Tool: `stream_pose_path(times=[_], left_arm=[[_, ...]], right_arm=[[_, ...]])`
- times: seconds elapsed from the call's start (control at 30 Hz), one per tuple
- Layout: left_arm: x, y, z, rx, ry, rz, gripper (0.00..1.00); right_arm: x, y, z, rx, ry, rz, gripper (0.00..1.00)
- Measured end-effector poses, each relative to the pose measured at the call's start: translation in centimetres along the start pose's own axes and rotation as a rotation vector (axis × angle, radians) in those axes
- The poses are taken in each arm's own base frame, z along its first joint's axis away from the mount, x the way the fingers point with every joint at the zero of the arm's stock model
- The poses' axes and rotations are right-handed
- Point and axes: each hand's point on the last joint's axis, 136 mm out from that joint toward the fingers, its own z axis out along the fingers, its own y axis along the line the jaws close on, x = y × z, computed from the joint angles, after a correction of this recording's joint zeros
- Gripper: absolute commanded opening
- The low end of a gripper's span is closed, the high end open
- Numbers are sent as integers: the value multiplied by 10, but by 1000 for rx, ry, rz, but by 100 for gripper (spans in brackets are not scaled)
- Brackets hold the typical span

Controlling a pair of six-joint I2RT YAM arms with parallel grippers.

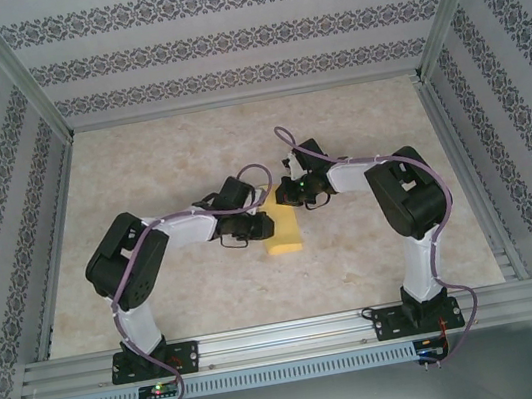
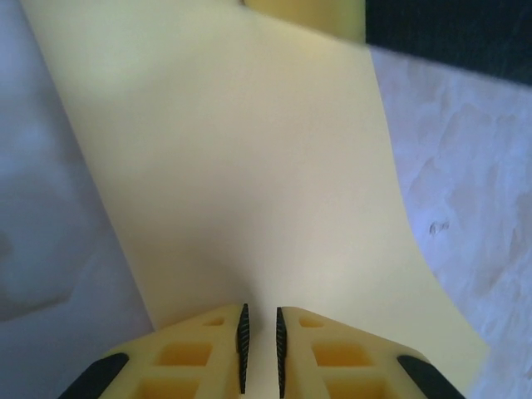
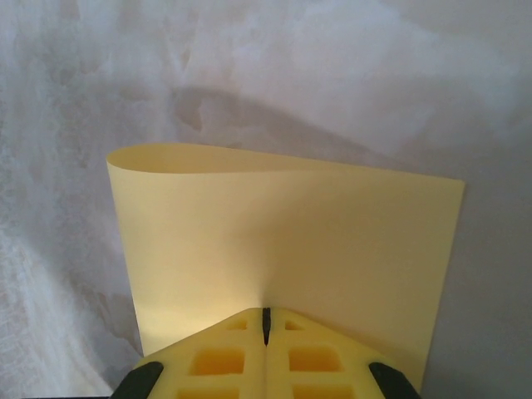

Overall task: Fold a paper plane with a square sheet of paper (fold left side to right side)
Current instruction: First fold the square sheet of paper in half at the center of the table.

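1. My right gripper (image 3: 266,322): jaws pressed together on the edge of the square sheet of paper (image 3: 283,241).
2. My left gripper (image 2: 260,341): jaws a narrow slit apart at the sheet's edge; I cannot tell whether they grip it.
3. Sheet: curled over, on the table (image 1: 188,151) between both grippers.

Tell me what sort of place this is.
Probably a lab robot cell: two arms bolted to an aluminium rail, and a marble-look table boxed in by wallpapered walls.

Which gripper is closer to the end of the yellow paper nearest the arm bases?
Left. Left gripper is beside the paper midway; right gripper clamps its far end.
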Motion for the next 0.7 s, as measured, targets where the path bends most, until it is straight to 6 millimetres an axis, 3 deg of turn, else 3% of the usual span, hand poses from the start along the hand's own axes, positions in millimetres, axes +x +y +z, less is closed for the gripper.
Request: stream_pose_path(times=[0.33, 0.7], left_arm=[[38, -12, -7, 49, 55, 55, 18], [65, -28, -5, 95, 105, 95, 18]], right_arm=[[1, -1, -1, 8, 9, 5, 0], [1, -1, -1, 8, 10, 2, 0]])
